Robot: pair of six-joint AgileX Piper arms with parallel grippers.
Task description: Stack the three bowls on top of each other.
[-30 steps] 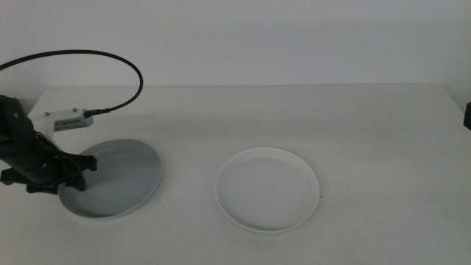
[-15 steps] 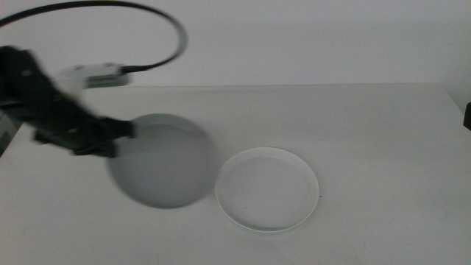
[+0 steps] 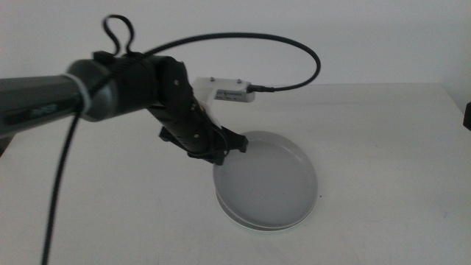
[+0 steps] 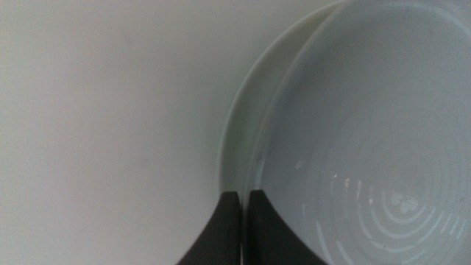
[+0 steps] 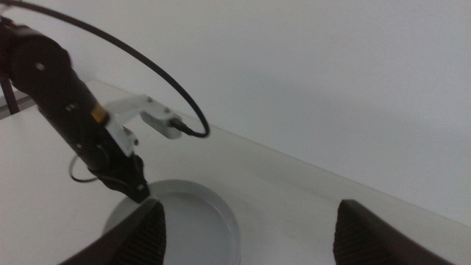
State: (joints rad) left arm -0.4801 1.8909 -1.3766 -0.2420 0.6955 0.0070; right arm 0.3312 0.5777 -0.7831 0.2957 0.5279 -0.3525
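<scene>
My left gripper [image 3: 224, 151] is shut on the far-left rim of the light grey bowl [image 3: 268, 177] and holds it over the white bowl [image 3: 266, 229], shifted a little toward the far side. In the left wrist view the jaws pinch the grey bowl's [image 4: 368, 147] rim, with a sliver of the white bowl's rim [image 4: 239, 129] beside it. I cannot tell whether the two bowls touch. My right gripper [image 5: 257, 246] is open and empty, held high off to the right, looking at the grey bowl [image 5: 191, 221].
The left arm [image 3: 110, 92] and its black cable [image 3: 294, 48] reach across the table's left half. The white table [image 3: 383, 147] ends at a pale wall behind. A dark part [image 3: 467, 116] shows at the right edge.
My left gripper has lifted the grey bowl from the table's left side and carried it right, to above the white bowl. The white bowl has not moved.
</scene>
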